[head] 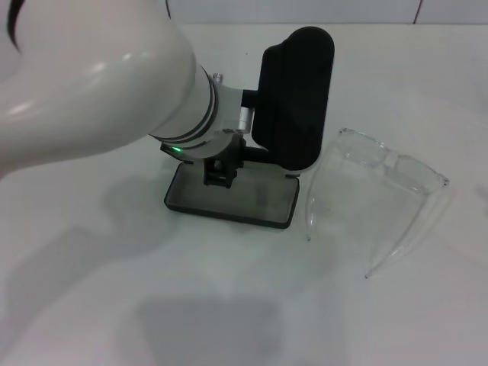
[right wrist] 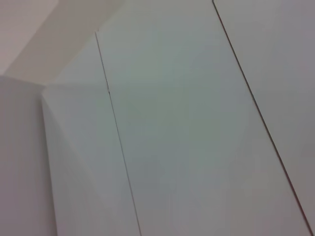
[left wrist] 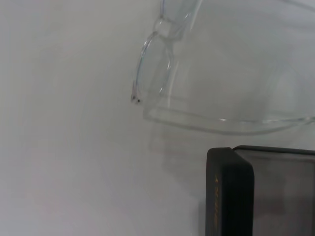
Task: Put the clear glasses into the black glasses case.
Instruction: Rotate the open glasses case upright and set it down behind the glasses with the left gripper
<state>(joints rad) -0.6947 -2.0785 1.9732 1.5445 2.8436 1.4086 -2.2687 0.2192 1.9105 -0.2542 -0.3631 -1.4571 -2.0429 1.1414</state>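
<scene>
The black glasses case (head: 229,200) lies open in the middle of the white table, grey lining up, with its lid (head: 293,95) standing upright behind it. Just to its right rest the clear glasses (head: 385,179), arms unfolded and pointing toward me. My left arm reaches in from the left, and its gripper (head: 221,172) hangs low over the left part of the open case base. The left wrist view shows a corner of the case (left wrist: 230,191) with small orange lettering, and the clear glasses (left wrist: 197,105) beside it. My right gripper is out of view.
The white tabletop (head: 229,305) extends all around the case and glasses. In the right wrist view I see only pale wall panels (right wrist: 187,123) with thin seams.
</scene>
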